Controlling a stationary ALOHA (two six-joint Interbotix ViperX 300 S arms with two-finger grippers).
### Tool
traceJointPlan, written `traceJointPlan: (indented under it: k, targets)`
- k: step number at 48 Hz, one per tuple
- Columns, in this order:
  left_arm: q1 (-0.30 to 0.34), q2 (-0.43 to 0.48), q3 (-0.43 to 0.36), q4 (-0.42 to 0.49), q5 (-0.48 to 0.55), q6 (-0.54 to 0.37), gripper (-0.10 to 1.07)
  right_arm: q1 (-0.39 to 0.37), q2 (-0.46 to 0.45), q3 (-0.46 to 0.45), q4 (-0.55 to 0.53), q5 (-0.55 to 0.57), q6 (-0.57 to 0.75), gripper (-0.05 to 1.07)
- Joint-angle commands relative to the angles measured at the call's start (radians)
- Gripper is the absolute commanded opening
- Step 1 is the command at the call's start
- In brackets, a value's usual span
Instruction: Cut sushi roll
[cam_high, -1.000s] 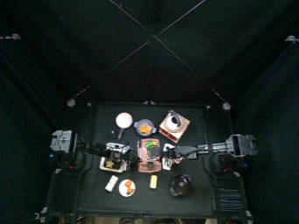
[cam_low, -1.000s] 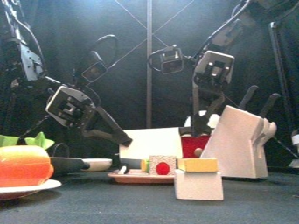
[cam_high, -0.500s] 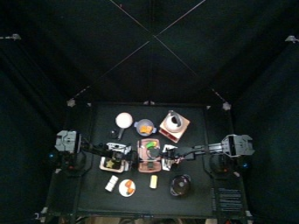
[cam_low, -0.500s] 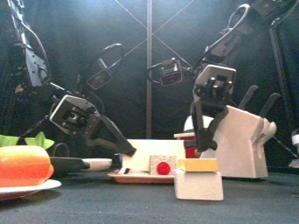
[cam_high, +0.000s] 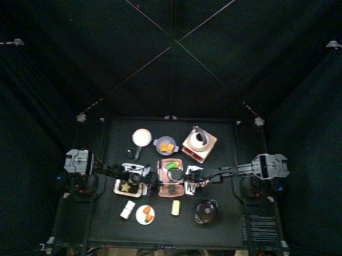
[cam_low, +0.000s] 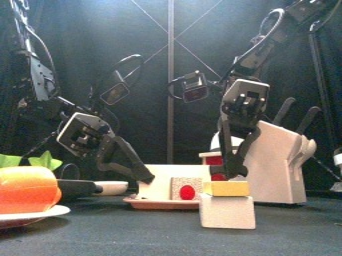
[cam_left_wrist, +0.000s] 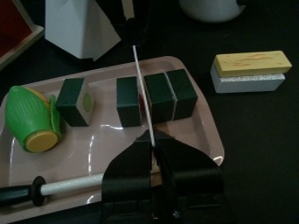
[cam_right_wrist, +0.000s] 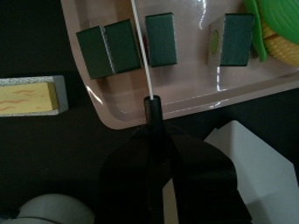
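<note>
Sushi roll (cam_right_wrist: 117, 44): blocks on tray (cam_right_wrist: 176, 109), mid-bench.
Knife (cam_right_wrist: 143, 52): down in a gap, I judge for slicing.
Right pincer (cam_right_wrist: 153, 131): clamped on knife.
Left pincer (cam_left_wrist: 152, 166): I can't tell.

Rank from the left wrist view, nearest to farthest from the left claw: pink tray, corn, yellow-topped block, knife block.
1. Pink tray, directly under the left claw.
2. Corn, at the tray's end, off to one side.
3. Yellow-topped block, off the tray on the black table.
4. Knife block, beyond the tray's far edge.
</note>
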Motion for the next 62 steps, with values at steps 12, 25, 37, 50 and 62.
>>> traceJointPlan:
  k: [12,25,37,50,62]
  targets:
    - [0.021,-0.021,-0.037,0.008,0.009,0.006,0.38,-0.025,-0.017,-0.025,-0.009,-0.011,0.005,0.35]
    - [0.043,-0.025,-0.054,0.015,0.009,0.023,0.38,-0.048,-0.023,-0.026,-0.014,-0.011,0.003,0.35]
    - [0.041,-0.055,-0.054,0.032,0.009,0.025,0.38,-0.041,-0.052,-0.032,-0.014,-0.011,0.003,0.35]
    - [0.035,-0.15,-0.029,0.051,0.009,0.025,0.38,-0.031,-0.109,-0.032,-0.014,-0.023,0.003,0.35]
    - [0.035,-0.144,-0.018,0.049,0.009,0.023,0.38,-0.031,-0.11,-0.032,-0.015,-0.032,0.003,0.35]
